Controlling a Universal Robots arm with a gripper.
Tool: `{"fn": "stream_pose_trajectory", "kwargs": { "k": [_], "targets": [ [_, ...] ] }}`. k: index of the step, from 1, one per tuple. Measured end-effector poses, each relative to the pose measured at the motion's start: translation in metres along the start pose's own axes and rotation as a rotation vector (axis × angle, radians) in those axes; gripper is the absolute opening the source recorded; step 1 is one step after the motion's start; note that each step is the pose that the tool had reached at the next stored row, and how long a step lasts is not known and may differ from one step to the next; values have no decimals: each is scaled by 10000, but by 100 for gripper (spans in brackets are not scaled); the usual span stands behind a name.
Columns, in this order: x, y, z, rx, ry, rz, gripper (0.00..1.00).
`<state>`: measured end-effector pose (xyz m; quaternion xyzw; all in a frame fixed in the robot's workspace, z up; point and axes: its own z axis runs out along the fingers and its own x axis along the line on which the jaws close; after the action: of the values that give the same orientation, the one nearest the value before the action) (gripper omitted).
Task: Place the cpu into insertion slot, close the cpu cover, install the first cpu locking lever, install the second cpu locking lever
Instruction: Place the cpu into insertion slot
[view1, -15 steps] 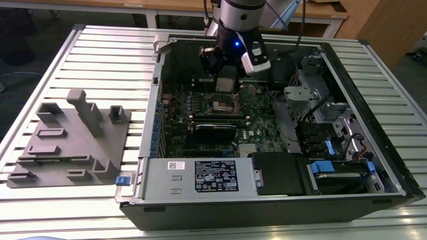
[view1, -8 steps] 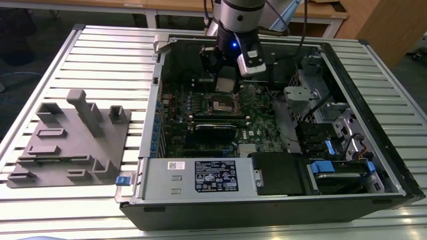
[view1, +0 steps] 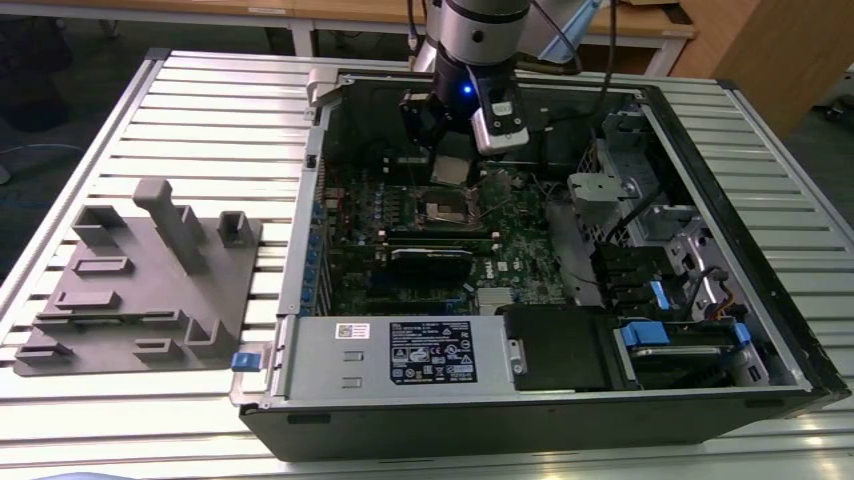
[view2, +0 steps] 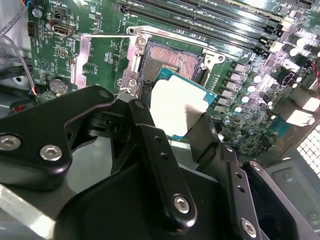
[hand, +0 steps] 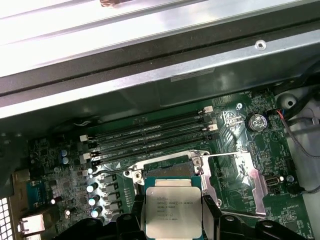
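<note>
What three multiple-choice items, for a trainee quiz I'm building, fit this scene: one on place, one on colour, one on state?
1. Where is the cpu?
A seated flat and released
B dropped outside the case
C clamped between the fingers

2. What colour is the circuit board?
A green
B red
C white

3. How is the cpu cover?
A shut over the chip
B swung open
C latched down

Answers:
1 C: the fingers pinch it, close to the bare insertion slot.
2 A: green shows all round the slot.
3 B: the frame lies flipped back beside the slot.
</note>
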<state>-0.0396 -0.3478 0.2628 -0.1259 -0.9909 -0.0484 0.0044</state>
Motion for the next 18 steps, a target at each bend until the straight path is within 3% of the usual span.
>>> {"fn": "stream_pose_trajectory", "kwargs": {
  "k": [6, 15, 18],
  "targets": [
    [0, 0, 5, -15, -68, 728, 54],
    [0, 0, 5, -17, -74, 781, 54],
    [0, -1, 6, -23, -101, 1059, 54]
  ]
}}
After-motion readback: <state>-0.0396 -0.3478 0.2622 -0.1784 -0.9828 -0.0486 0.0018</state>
